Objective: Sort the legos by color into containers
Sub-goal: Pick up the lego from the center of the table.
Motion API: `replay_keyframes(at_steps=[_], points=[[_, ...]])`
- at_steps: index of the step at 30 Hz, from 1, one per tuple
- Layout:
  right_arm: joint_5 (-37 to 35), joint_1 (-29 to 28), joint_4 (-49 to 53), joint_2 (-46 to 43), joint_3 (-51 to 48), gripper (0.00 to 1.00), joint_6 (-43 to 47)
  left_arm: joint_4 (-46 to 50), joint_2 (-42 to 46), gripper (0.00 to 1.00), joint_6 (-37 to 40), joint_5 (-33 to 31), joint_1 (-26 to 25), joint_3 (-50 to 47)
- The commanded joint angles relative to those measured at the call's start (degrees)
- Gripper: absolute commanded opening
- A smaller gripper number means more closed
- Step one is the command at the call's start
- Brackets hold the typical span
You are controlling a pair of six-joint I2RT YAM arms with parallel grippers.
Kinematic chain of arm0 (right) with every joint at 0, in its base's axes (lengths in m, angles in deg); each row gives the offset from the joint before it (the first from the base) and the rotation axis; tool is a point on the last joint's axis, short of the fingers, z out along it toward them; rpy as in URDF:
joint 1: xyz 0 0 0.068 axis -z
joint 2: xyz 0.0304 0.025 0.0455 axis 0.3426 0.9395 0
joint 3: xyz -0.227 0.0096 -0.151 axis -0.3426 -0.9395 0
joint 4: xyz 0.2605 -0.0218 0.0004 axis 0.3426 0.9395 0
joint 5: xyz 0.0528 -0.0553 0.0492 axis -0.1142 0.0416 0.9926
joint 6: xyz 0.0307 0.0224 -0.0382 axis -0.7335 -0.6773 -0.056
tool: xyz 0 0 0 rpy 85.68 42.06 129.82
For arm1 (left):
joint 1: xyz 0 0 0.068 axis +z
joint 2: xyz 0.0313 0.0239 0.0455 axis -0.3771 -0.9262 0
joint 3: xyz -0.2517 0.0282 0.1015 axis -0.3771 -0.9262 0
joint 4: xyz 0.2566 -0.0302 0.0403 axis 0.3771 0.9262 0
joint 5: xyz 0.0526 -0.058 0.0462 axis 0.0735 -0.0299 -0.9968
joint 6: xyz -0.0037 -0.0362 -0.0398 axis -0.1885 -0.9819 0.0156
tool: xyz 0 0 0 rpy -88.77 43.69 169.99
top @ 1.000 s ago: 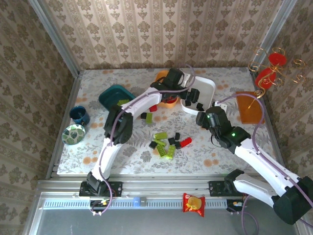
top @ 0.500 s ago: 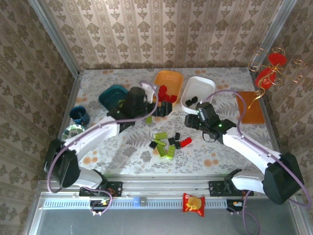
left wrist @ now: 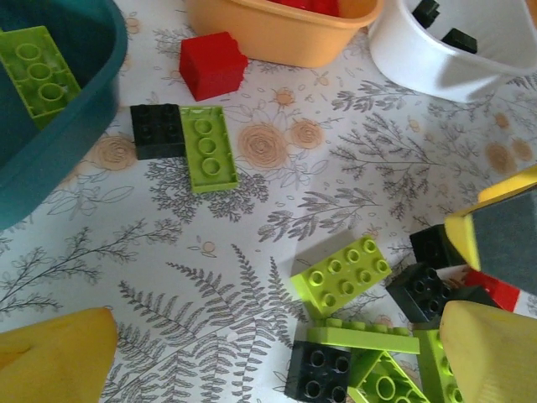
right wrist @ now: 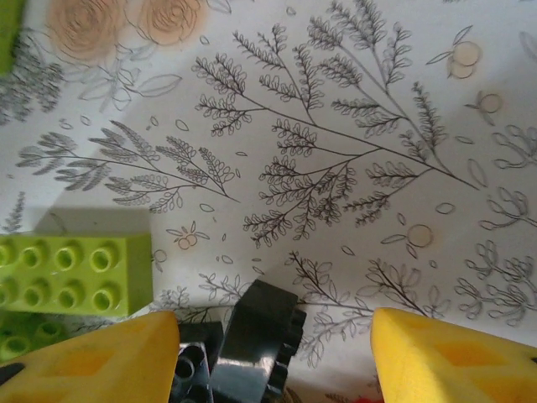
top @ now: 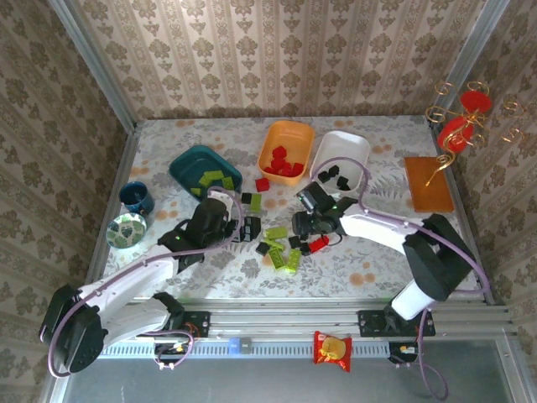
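Straddling a black brick: R pincer mid-pick, L pincer empty over the pile.

R pincer stands abt half open w/ a tilted black brick between its fingers, a gap on one side, so nothing is held. Judged step: picking black for the white tub. Next move needs a square close on that brick, then a lift clear of the lime neighbours. L pincer is spread wide, holding nothing, above the loose pile mid-table. Beyond, a black+lime pair and a red brick lie loose near the tubs. Teal tub has lime, orange tub red, white tub black. Surface: pale leaf-and-flower cloth, flat. Room: patterned wallpaper on 3 sides.
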Motion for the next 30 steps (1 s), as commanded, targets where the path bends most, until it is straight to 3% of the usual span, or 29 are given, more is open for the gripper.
replay_keyframes(at_steps=[1, 6, 12, 19, 26, 30], points=[[-4.48, -0.86, 4.3, 3.32, 3.03, 0.6, -2.9, 1.15, 0.62, 1.0, -1.23, -2.92, -0.01, -0.64], [-3.87, -1.85, 4.64, 5.7, 3.61, 0.53, -3.91, 0.35, 0.15, 1.0, -1.39, -2.9, 0.03, -1.35], [-2.44, -2.08, 4.17, 6.93, 2.92, 0.37, -4.98, -0.14, -1.7, 1.0, -1.34, -2.09, 0.16, -1.26], [-1.83, -0.75, 2.24, 2.78, 2.32, 0.23, -4.25, -0.52, -1.53, 1.0, -1.24, -1.82, 0.16, -1.26], [-1.81, 5.77, 3.0, -6.25, 6.63, 0.21, -0.13, 0.0, -0.62, 1.0, -0.82, -3.01, 0.33, -1.7], [-3.67, 11.41, 2.72, -5.56, 11.19, 0.21, 2.1, -0.08, -0.65, 1.0, -1.51, -2.56, 0.88, -1.68]])
